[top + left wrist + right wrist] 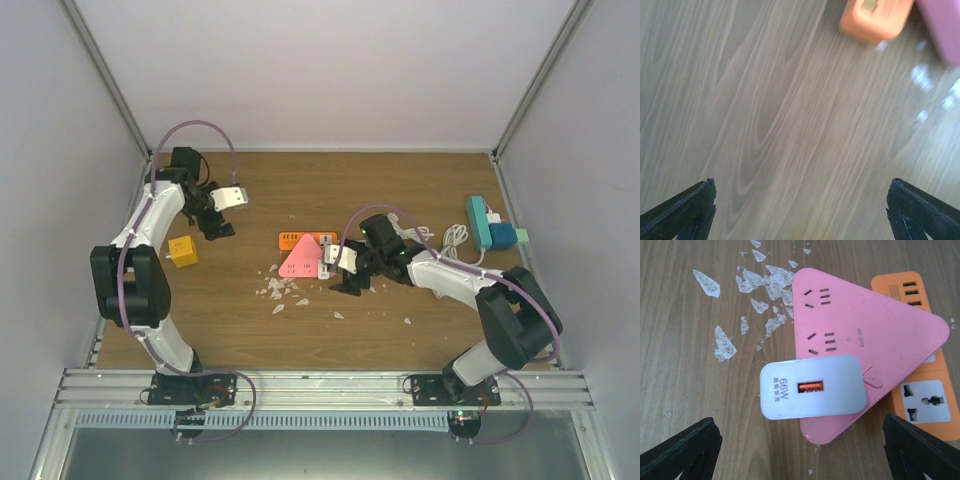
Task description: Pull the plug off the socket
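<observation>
Wood table [765, 125] is lying bare under the left gripper [801, 192], which is spread wide and holding nothing. Further right, the white plug [812, 387] is sitting in the pink socket [880, 325], which is overlapping an orange strip [925, 390]. The right gripper [799, 427] is hovering over the plug, fingers wide and empty. Best, I judge, is closing squarely on the plug's sides and pulling straight off the socket's face while the left is pinning the socket.

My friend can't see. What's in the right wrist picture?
A white plug sits on a pink triangle socket, which lies partly over an orange power strip on a wooden table. White flakes lie nearby, and two black fingers spread wide at the bottom corners.
</observation>
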{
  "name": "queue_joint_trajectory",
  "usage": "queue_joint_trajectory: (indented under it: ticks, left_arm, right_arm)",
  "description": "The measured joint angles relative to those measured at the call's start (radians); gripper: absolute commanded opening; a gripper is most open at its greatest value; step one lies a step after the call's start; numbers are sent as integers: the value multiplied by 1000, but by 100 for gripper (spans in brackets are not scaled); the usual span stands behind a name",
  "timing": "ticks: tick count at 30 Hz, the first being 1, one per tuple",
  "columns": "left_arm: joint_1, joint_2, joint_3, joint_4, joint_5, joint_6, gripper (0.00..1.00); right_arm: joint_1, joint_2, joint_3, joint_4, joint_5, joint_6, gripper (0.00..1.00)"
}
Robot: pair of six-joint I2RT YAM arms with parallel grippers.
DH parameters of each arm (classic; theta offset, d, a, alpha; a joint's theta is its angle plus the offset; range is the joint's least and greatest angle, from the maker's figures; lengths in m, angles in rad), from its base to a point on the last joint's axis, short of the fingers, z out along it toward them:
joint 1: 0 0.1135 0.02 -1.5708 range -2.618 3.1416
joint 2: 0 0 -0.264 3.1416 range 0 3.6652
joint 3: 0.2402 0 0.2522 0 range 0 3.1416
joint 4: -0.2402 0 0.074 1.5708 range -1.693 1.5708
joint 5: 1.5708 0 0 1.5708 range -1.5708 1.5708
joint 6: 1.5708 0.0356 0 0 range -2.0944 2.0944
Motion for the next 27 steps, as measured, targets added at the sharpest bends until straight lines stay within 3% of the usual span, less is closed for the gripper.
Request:
queue_joint_trajectory:
  ticks: [7,12,20,27]
  left_arm:
    - [-130,-126,-241,235,241,-229,94]
    - [-270,-155,-357,396,317,-387,94]
    - [-418,-103,-423,611,255,-544,86]
    - [-431,-42,-441,704,158,-608,83]
  right_arm:
    - [0,11,5,45,-14,-29,89]
    - [0,59,21,53,-27,-48,87]
    - [5,99,30,81,-13,-55,81]
    - [19,109,31,112,0,-63,64]
